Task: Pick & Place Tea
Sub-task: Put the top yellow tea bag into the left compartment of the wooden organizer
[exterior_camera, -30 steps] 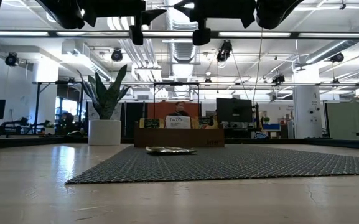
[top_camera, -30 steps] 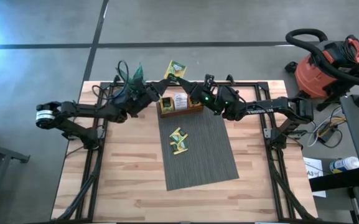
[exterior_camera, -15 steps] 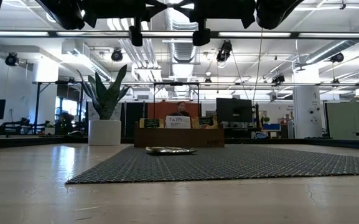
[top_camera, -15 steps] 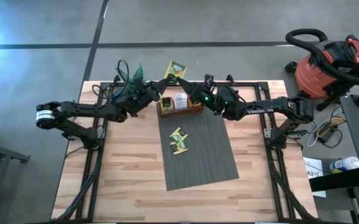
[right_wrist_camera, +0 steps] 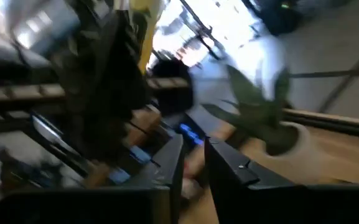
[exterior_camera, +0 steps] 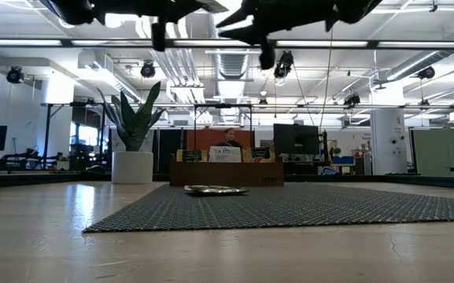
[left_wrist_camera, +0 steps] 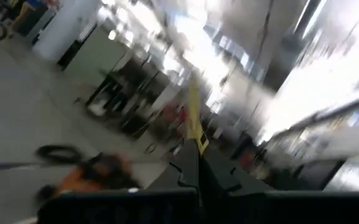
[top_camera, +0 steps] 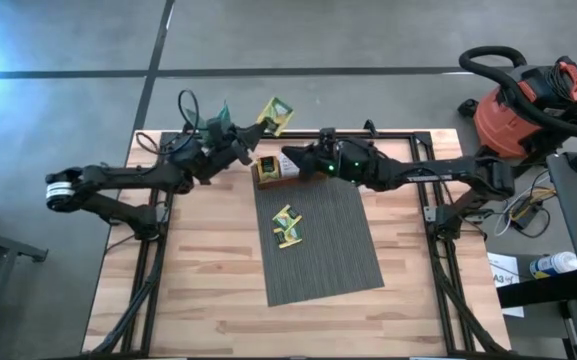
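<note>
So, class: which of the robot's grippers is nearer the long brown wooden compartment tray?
The right gripper: it hovers right over the long brown wooden compartment tray. The left gripper is raised beyond the table's far edge, holding a yellow-green tea sachet.

on the table [top_camera: 198,280] a mat [top_camera: 318,240] runs out from the compartment tray [top_camera: 273,172], which sits at the mat's far end. two tea sachets [top_camera: 287,227] lie on the mat, near the tray. left of the tray stands a potted plant [exterior_camera: 134,134]. right of the table, on the floor, sits a shop vacuum [top_camera: 528,105].
</note>
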You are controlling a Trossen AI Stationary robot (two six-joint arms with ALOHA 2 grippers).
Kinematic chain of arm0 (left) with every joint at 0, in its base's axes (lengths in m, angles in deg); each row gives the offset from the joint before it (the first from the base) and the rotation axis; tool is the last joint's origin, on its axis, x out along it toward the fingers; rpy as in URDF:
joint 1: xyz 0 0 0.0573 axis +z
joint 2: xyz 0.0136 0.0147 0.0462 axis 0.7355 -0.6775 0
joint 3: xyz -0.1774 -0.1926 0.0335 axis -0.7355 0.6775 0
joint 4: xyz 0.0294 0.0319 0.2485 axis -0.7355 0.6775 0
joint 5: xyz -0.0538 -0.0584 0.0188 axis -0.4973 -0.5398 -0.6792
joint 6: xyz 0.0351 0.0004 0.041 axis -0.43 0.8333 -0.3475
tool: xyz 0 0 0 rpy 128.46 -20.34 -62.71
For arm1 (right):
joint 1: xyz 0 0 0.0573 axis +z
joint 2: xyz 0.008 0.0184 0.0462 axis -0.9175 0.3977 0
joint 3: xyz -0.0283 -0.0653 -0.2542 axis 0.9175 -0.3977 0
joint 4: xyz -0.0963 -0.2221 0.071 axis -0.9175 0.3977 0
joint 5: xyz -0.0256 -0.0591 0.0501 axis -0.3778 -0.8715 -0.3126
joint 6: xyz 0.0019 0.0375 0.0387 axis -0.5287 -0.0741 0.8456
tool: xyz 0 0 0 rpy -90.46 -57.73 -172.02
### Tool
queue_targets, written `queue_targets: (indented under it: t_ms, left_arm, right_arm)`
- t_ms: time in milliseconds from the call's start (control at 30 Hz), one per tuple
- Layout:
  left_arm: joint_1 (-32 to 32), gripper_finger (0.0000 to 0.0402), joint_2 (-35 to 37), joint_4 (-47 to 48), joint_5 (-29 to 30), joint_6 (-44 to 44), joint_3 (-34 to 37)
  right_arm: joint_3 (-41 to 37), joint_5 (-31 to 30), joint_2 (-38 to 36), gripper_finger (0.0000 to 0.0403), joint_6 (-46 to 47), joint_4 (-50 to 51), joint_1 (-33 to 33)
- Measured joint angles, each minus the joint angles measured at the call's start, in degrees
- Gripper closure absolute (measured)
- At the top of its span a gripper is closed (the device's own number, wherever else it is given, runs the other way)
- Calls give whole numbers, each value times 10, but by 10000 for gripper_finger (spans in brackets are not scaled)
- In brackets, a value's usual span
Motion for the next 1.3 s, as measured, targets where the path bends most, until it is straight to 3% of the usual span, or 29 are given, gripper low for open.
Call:
queue_targets:
  t_ms: [100,200,300,367,500,833,1033,1300]
  left_arm:
    - [0,401,59,156,-16,-59,-1]
    - [-1,401,111,382,-32,-122,-23]
    - [-2,401,126,562,-45,-179,-56]
    - [-2,401,117,634,-65,-222,-80]
    - [-7,401,60,703,-102,-296,-131]
    - [-18,401,-145,929,-105,-445,-325]
    - [-25,401,-190,942,-106,-468,-392]
    - [-36,401,-188,921,-131,-475,-416]
  right_arm:
    - [0,-1,-37,318,-84,101,0]
    - [2,-1,-80,305,-217,201,0]
    - [14,20,-111,301,-354,277,0]
    - [36,54,-114,303,-382,315,-1]
    - [103,133,-77,310,-383,395,-13]
    - [305,146,68,309,-500,647,-3]
    - [331,145,96,303,-524,660,5]
    - [313,139,92,304,-525,635,5]
